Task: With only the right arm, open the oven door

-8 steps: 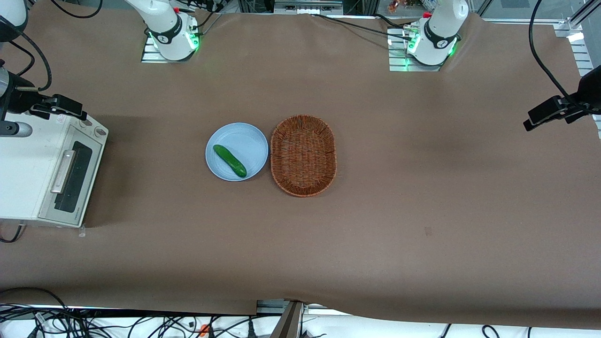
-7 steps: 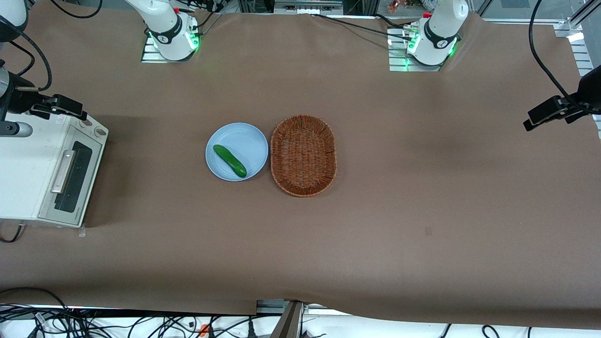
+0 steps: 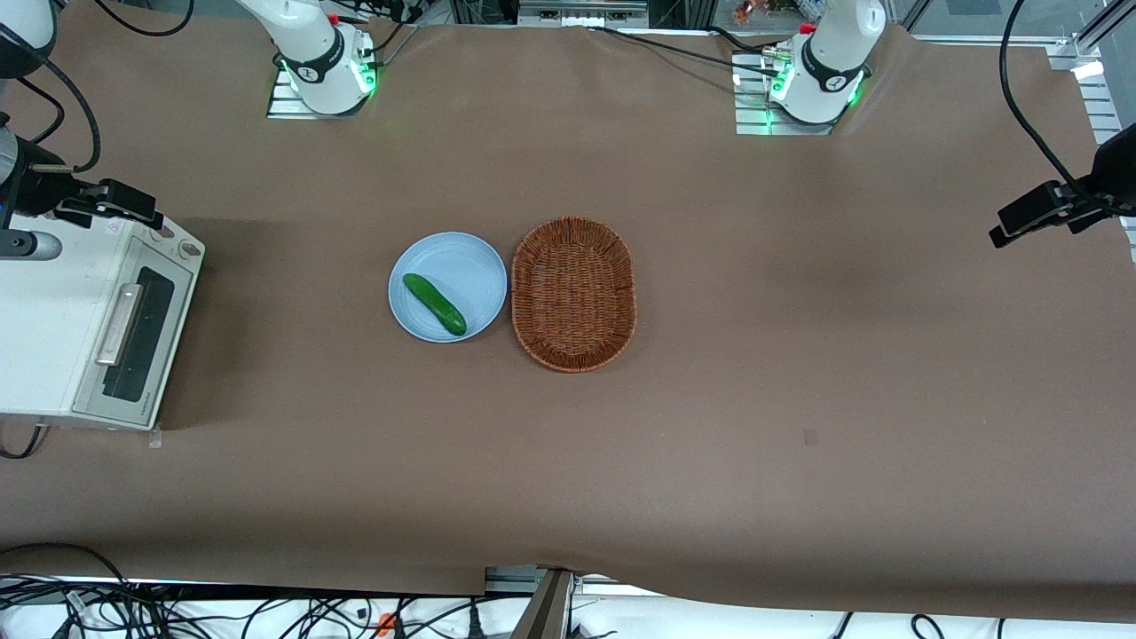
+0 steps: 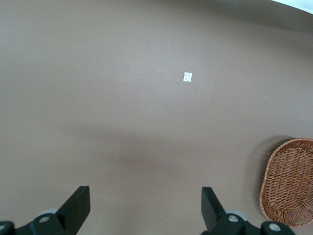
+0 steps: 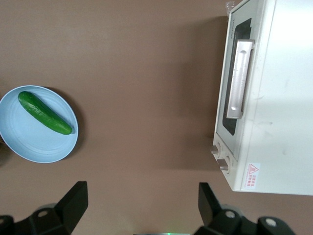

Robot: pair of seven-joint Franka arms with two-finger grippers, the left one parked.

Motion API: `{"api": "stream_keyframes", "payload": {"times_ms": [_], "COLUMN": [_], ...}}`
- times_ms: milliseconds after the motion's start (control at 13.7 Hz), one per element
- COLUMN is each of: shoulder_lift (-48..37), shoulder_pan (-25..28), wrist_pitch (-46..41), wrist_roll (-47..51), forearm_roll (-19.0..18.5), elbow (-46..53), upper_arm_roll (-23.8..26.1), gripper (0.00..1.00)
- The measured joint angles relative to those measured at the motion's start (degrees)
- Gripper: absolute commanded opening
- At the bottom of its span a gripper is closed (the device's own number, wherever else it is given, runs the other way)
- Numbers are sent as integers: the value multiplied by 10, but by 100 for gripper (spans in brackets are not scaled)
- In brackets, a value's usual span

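While brown paper covers the table [image 3: 799, 373], the gripper [image 5: 142, 205] hangs open-fingered above the oven door [image 5: 235, 81].

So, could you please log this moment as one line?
oven door: shut | gripper: open, above table near oven, off handle | cucumber: on plate

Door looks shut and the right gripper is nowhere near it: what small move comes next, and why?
Probably lower the open black right gripper toward the silver bar handle of the silver-framed oven door on the white toaster oven. The door lies flush, and the gripper hangs above the oven's knob end, touching nothing.
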Motion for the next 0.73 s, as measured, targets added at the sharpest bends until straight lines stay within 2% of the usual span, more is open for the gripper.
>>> {"api": "stream_keyframes", "payload": {"times_ms": [732], "shoulder_lift": [29], "shoulder_pan": [0], "wrist_pitch": [4], "wrist_roll": [-2], "forearm_roll": [-7], "elbow": [25], "upper_arm_roll": [1], "gripper": [100]}}
